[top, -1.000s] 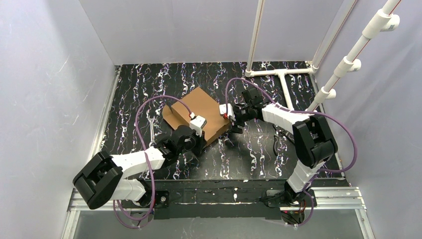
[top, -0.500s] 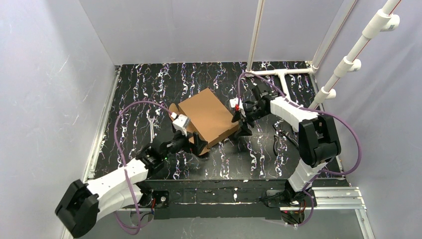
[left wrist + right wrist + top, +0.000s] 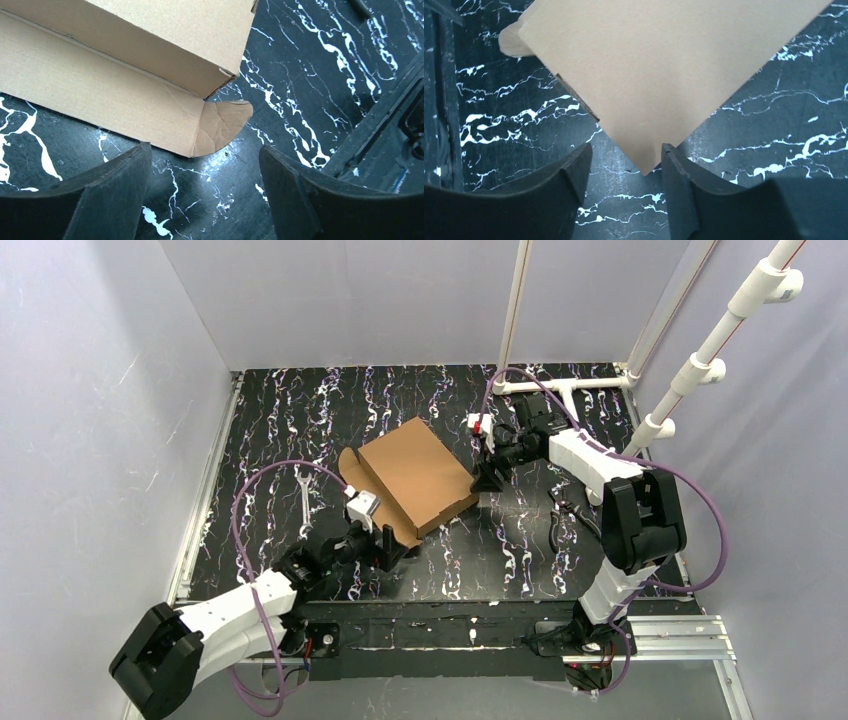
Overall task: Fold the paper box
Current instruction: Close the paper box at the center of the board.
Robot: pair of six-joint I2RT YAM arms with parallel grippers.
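Note:
The paper box (image 3: 415, 475) is a brown cardboard box lying flat and slantwise in the middle of the black marbled table. One long flap with a rounded tab (image 3: 222, 122) lies spread on the table at its left side. My left gripper (image 3: 385, 545) sits just in front of that tab, open and empty, and in the left wrist view the left gripper (image 3: 205, 165) has only bare table between its fingers. My right gripper (image 3: 487, 478) is at the box's right corner. In the right wrist view that corner (image 3: 644, 157) pokes in between the open right gripper (image 3: 624, 157), with a gap on the left side.
A metal wrench (image 3: 303, 498) lies left of the box. A dark pliers-like tool (image 3: 560, 515) lies to the right. White pipe framing (image 3: 560, 390) stands at the back right corner, and grey walls close in the table.
My left gripper let go of the box, opened and drew back toward the near edge. The right gripper shifted back and right along the box and narrowed. The box turned slightly.

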